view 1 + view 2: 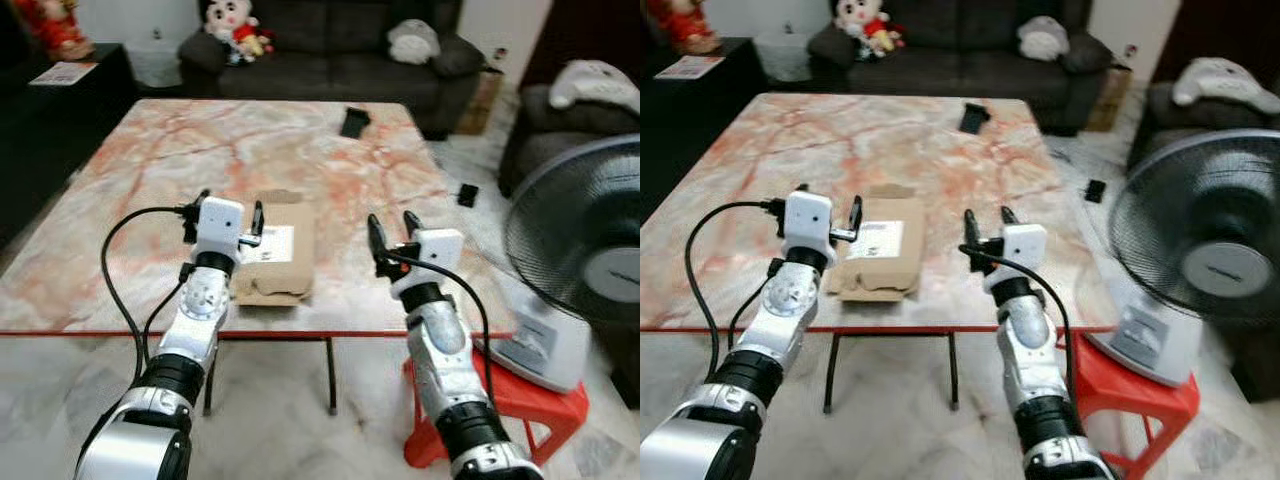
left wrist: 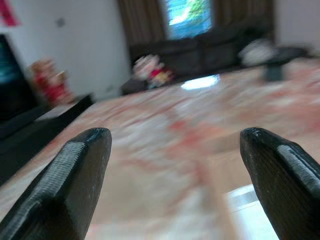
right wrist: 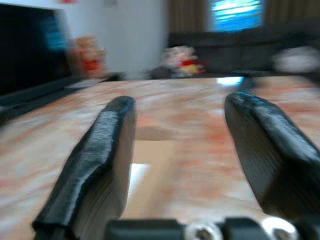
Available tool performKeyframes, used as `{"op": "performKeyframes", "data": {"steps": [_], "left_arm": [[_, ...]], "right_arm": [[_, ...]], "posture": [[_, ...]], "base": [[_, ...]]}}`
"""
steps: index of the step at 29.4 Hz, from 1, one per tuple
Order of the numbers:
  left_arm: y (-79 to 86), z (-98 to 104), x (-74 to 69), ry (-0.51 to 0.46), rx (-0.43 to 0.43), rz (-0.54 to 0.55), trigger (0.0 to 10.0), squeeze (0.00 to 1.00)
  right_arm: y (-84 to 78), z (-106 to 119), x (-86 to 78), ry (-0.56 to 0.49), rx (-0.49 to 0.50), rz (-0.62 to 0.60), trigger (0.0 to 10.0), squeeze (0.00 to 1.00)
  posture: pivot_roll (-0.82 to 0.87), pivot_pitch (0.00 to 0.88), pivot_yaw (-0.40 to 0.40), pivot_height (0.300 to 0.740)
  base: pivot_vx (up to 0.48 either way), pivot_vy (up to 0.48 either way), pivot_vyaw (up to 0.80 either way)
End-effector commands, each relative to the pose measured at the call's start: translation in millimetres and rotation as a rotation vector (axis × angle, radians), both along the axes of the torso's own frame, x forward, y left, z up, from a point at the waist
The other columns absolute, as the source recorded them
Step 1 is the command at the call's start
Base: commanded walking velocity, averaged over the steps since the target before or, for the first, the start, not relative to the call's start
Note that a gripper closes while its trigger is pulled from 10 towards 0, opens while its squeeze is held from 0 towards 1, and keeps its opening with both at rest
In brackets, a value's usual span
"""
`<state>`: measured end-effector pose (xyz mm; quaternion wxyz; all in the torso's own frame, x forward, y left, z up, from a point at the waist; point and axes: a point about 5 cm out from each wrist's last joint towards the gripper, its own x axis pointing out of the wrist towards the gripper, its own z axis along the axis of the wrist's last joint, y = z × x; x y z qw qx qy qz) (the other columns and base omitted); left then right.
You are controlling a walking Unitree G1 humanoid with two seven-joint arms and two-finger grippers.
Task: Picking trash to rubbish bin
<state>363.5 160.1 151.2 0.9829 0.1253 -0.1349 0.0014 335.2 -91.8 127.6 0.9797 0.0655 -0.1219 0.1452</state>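
1. Brown cardboard is the trash here: a flattened cardboard box with a white label (image 1: 275,250) lies on the pink-veined marble desk (image 1: 150,150), close to the near edge.
2. The left claw (image 1: 223,218) hovers over the near left side of that box with its two black fingers spread wide, holding nothing; one finger hangs over the box near the label, the other over bare marble.
3. The right claw (image 1: 392,232) sits over the desk to the right of the box, apart from it, its fingers also parted and empty.
4. No rubbish bin can be made out with any certainty (a pale container by the dark grey sofa (image 1: 330,45) is too small to tell).
5. Risks, as I judge them: the box is flat and broad, so a pinch from above may find no edge and the fingers could skid off or push it along the marble. It lies near the rim, so a shove could tip it to the floor.
6. A black standing fan (image 1: 585,260) on a red plastic stool (image 1: 520,405) stands just beside the right arm; a wide swing could knock it.
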Motion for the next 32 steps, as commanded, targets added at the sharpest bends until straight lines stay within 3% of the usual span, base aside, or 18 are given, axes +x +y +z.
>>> {"op": "performKeyframes", "data": {"steps": [1,32], "left_arm": [[-3.9,4.5,1.8,-0.012,0.004,-0.003,10.0,0.00],[-3.8,0.0,0.8,0.013,-0.001,0.007,10.0,0.00]], "right_arm": [[-6.2,1.6,1.2,-0.003,-0.003,-0.014,10.0,0.00],[-4.4,-2.6,1.5,0.027,-0.006,0.002,10.0,0.00]], "posture": [[-0.03,0.049,-0.020,0.740],[-0.03,0.055,-0.023,0.740]], "base": [[0.330,0.000,0.00],[0.320,0.000,0.00]]}}
